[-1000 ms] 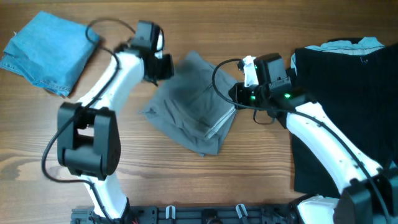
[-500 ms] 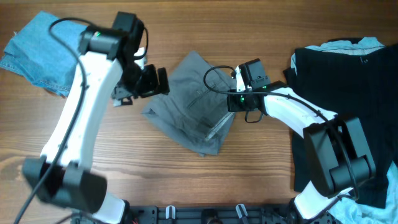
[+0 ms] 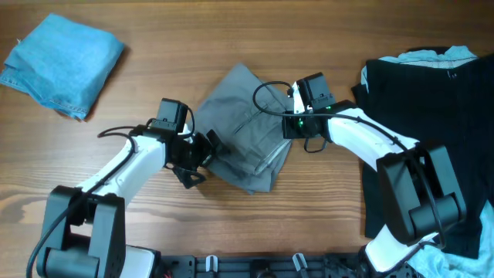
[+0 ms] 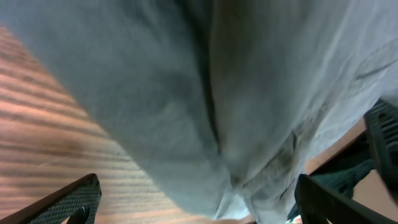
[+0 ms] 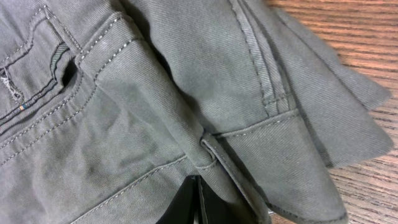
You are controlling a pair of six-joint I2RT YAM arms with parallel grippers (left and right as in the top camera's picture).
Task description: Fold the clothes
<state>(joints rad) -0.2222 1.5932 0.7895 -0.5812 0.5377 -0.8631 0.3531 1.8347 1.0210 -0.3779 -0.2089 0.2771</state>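
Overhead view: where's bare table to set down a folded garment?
Widest free: the wooden table front, between the left arm and right arm, below the grey cotton shorts. Also the back strip between the light-blue denim garment and shorts. Crowded: centre, and right under the black garment.

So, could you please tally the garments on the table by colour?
Grey: 1, the shorts
Light blue: 1, the denim garment
Black: 1, the large garment
Total: 3
A pale edge behind the black one may be separate.
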